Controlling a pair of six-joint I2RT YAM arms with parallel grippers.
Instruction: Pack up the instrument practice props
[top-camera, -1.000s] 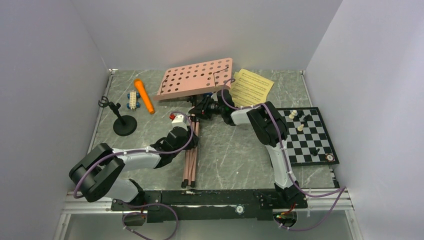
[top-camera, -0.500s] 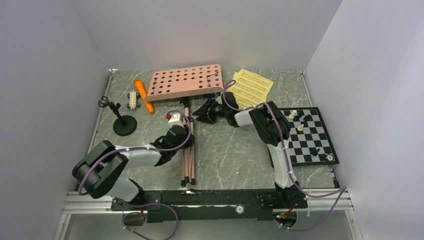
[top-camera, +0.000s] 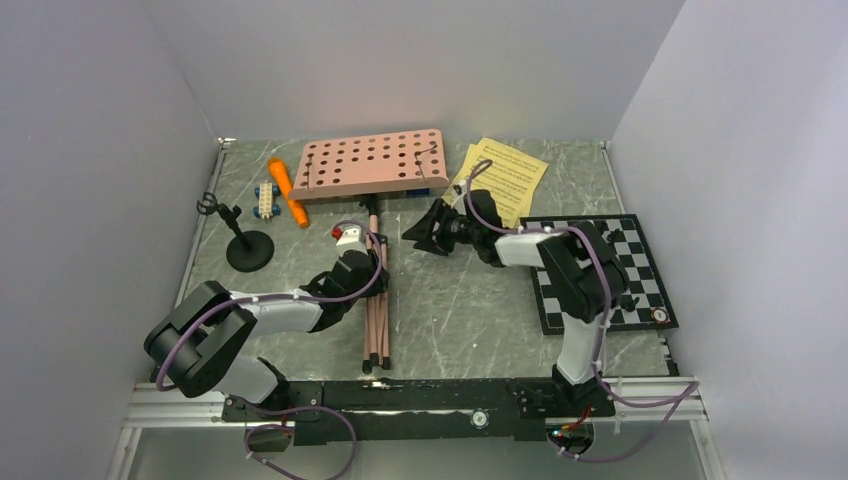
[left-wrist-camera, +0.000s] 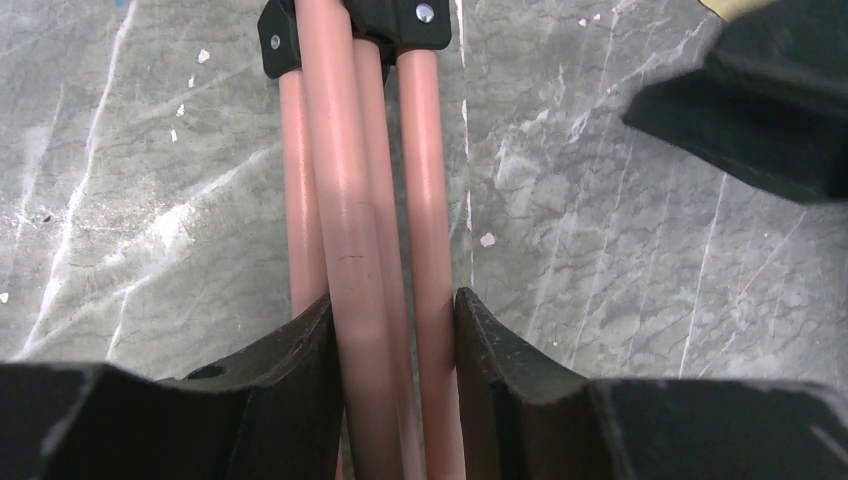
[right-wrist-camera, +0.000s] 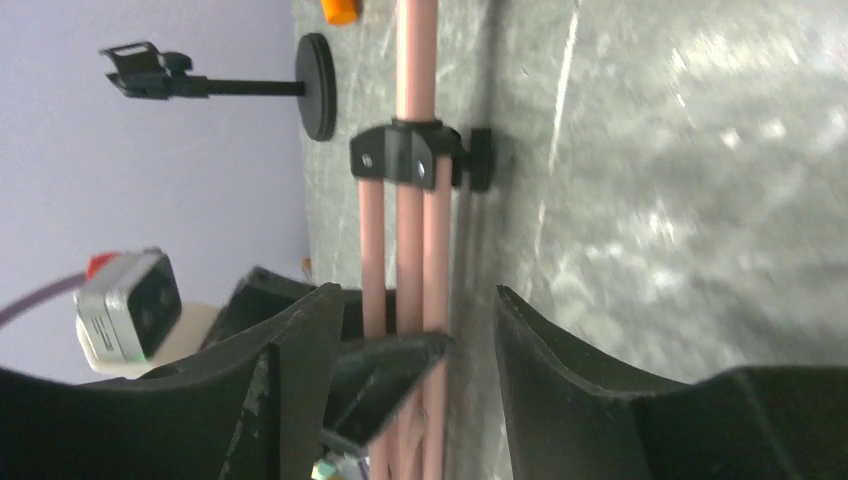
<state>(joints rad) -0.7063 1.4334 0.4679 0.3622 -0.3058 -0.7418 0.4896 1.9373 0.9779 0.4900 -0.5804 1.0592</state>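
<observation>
The pink music stand (top-camera: 370, 165) lies on the table, its hole-punched desk at the back and its folded tripod legs (top-camera: 376, 320) running toward me. My left gripper (top-camera: 366, 268) is shut on those legs (left-wrist-camera: 350, 200), the pink tubes pinched between both fingers (left-wrist-camera: 300, 350). My right gripper (top-camera: 420, 232) stands open just right of the stand's pole, holding nothing; its wrist view shows the legs (right-wrist-camera: 410, 230) beyond its jaws. Yellow sheet-music pages (top-camera: 505, 172) lie at the back right. The orange microphone (top-camera: 287, 190) and the black mic stand (top-camera: 247, 245) are at the left.
A black-and-white chessboard (top-camera: 640, 290) with a few pieces sits at the right, partly under my right arm. Small blue-and-white toy blocks (top-camera: 265, 198) lie beside the microphone. White walls close in the table on three sides.
The stand's pink desk has turned slightly and shifted left. My right gripper has opened and drawn back to the right. The left gripper has kept its hold.
</observation>
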